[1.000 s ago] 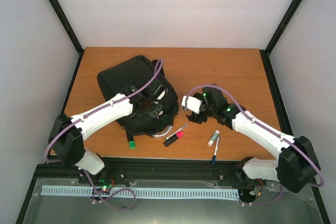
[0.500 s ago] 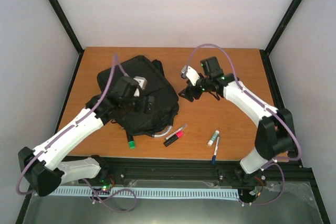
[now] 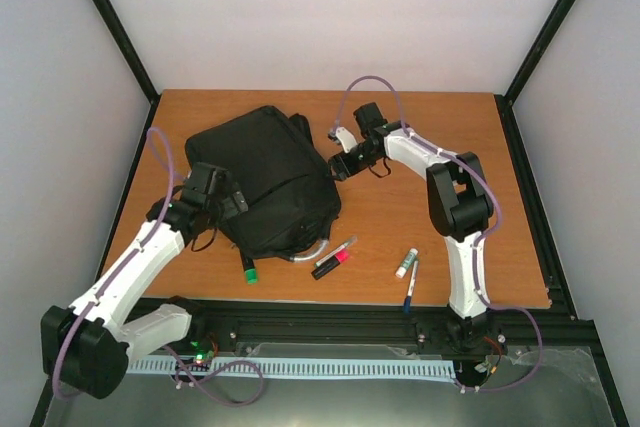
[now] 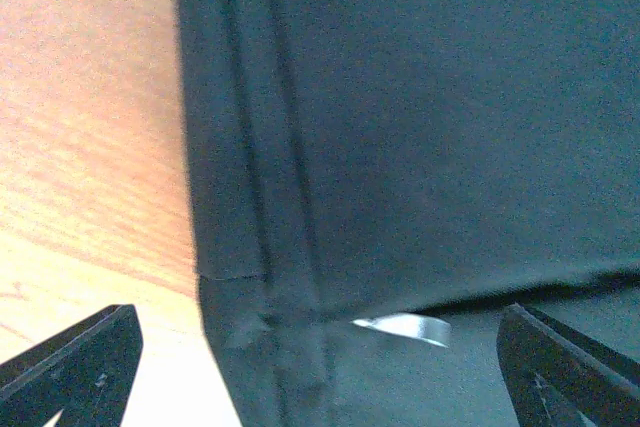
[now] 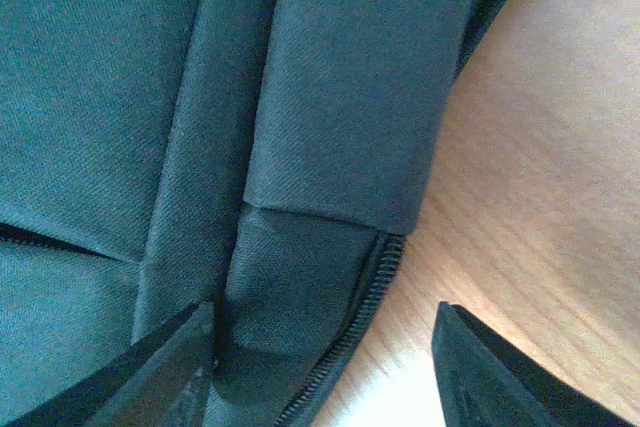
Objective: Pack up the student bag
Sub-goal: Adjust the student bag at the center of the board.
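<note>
The student bag [image 3: 270, 172] lies flat on the left half of the counter [image 3: 440, 137]. Its grey loop handle [image 3: 310, 253] curls out at the near edge.

My left fingers [image 3: 228, 203] are at the bag's left side, spread wide and grasping nothing. From my left wrist I see the two tips far apart in the lower corners, with black fabric and a long seam between them and bare wood at the left. A small pale tab [image 4: 402, 327] shows on the fabric.

My right fingers [image 3: 340, 165] are at the bag's right edge, about midway along it. They are parted and stand astride this edge. One tip is close against the black fabric beside a zip [image 5: 355, 337], and the other is over bare wood, apart from the bag. I cannot tell if the first tip presses the fabric, but nothing is clamped.

A green-capped marker [image 3: 248, 269] lies just beside the bag's near edge. A pink and black marker [image 3: 333, 259], a small white tube [image 3: 405, 263] and a dark pen [image 3: 411, 289] lie further right.
</note>
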`<move>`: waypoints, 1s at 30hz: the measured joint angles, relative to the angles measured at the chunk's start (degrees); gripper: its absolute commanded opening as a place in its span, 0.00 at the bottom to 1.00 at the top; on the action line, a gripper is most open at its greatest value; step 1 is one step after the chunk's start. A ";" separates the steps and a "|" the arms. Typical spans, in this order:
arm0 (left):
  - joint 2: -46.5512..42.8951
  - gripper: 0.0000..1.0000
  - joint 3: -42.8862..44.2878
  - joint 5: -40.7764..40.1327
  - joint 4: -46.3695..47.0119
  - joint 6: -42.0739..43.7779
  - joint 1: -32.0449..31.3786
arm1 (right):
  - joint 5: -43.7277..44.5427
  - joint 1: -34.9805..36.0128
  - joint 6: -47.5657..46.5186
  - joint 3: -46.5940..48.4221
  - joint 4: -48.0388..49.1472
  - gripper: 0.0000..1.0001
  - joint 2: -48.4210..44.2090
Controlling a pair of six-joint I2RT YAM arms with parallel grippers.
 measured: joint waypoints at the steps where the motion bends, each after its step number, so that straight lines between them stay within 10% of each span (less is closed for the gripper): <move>1: -0.39 1.00 -1.11 0.70 0.50 -1.11 1.51 | -0.59 -0.04 0.37 0.07 -0.15 0.55 0.83; 11: 7.93 0.91 -9.29 11.43 13.16 -5.62 6.16 | -9.29 -0.35 3.52 -0.85 0.44 0.16 2.43; 30: 34.84 0.83 12.44 15.43 20.37 3.28 -8.02 | -11.32 -15.10 3.04 -8.02 0.33 0.08 -1.92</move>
